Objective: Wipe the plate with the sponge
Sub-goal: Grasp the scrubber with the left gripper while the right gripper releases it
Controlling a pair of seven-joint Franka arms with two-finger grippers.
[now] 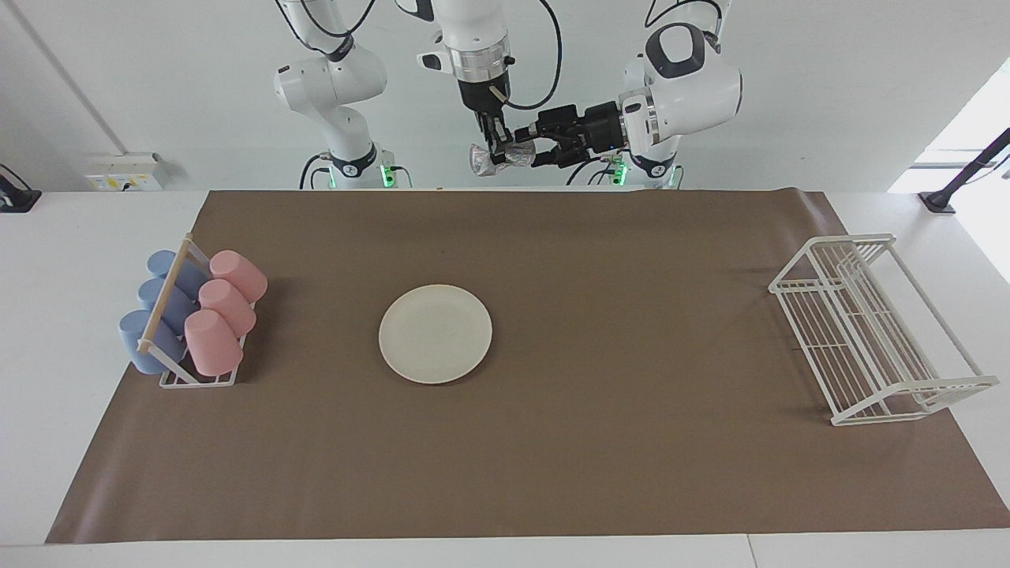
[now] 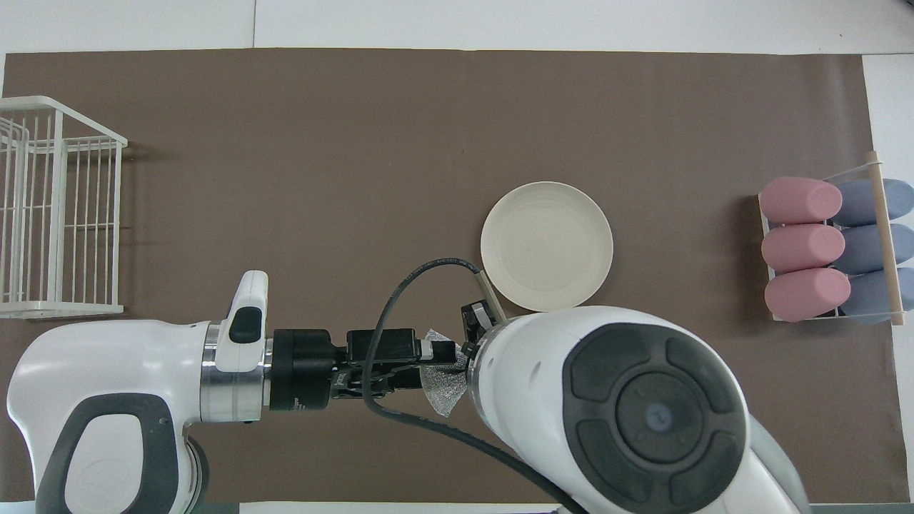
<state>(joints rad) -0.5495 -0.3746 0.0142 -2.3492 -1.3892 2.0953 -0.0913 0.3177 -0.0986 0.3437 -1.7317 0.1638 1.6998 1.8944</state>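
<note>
The cream-white plate (image 1: 435,334) lies flat on the brown mat, toward the right arm's end of the table; it also shows in the overhead view (image 2: 547,246). The silvery sponge (image 1: 519,154) hangs high in the air over the mat's edge nearest the robots, well away from the plate. My right gripper (image 1: 495,155) points down and grips the sponge's middle. My left gripper (image 1: 540,150) reaches in sideways and is open around the sponge's other end. In the overhead view the sponge (image 2: 444,391) shows between the left gripper's (image 2: 437,364) fingers; the right gripper is hidden under its own arm.
A rack of pink and blue cups (image 1: 193,319) stands at the right arm's end of the mat. A white wire rack (image 1: 872,327) stands at the left arm's end. The brown mat (image 1: 631,442) covers most of the table.
</note>
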